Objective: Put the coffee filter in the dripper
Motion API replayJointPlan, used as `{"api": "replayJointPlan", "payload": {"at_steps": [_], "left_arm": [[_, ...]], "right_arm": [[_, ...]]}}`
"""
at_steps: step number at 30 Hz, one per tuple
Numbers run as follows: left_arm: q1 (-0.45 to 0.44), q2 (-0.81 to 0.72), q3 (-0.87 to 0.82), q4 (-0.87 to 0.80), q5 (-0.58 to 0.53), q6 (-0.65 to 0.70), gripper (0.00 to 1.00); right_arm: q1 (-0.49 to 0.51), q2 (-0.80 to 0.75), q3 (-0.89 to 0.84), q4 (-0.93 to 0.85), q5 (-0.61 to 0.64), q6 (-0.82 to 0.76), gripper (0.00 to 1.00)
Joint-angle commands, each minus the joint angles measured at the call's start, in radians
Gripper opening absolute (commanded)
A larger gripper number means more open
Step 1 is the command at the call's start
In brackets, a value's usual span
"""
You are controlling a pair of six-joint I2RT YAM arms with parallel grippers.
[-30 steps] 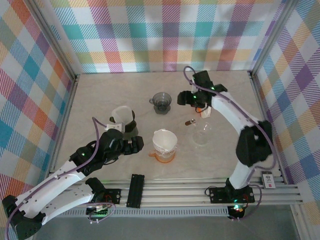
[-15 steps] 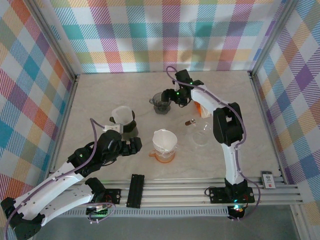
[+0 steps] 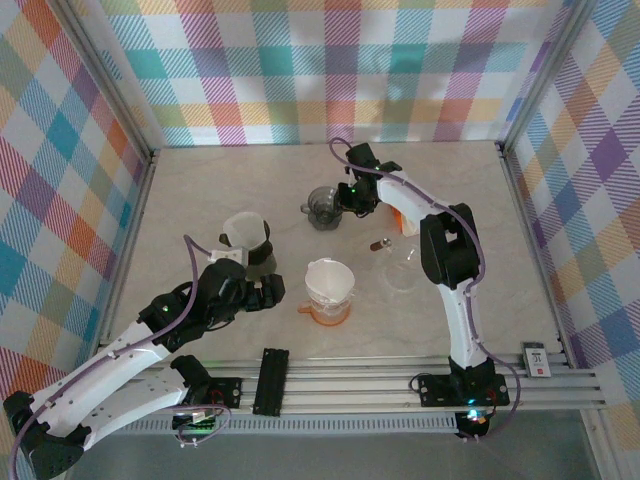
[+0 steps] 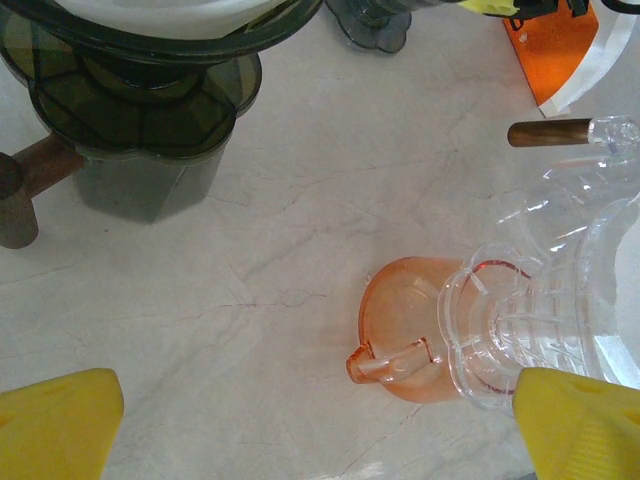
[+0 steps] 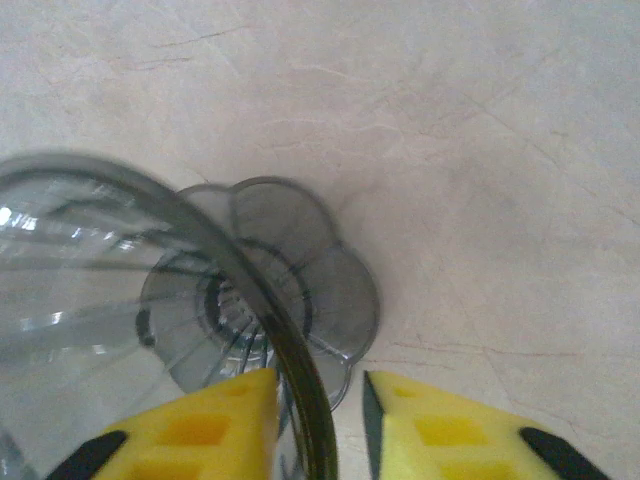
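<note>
Because the right gripper (image 5: 318,400) straddles one thin wall of the smoky grey plastic dripper (image 5: 300,260), the light cone is judged liable to tip or skid on the pale table (image 5: 480,150). Its rim stands between those jaws, narrowly apart; a firm pinch cannot be confirmed. The white paper coffee filter (image 3: 244,225) sits in a second, darker dripper (image 4: 140,90) just ahead of the left gripper (image 4: 320,415), jaws wide apart, well apart from the right jaws

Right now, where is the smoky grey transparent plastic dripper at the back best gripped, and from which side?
Grip the smoky grey dripper by its thin upper rim, from above, one finger inside, one outside: the cone stands upright and open-topped, probably too wide to span. The right pincer straddles it so.
</note>
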Motion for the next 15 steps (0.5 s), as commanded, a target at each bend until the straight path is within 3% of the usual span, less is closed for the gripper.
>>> {"api": "replayJointPlan", "payload": {"at_steps": [1,9,15], "left_arm": [[0.011,-0.007,0.027,-0.005,-0.014,0.019,1.00],[0.011,-0.030,0.017,-0.004,-0.014,0.019,1.00],[0.010,-0.034,0.013,0.003,-0.011,0.024,1.00]], "right_arm": [[0.001,-0.032,0.003,-0.041,0.054,-0.002,0.23],[0.000,-0.112,-0.055,-0.146,0.171,-0.033,0.11],[-0.017,-0.231,-0.245,-0.129,0.226,-0.049,0.10]]}}
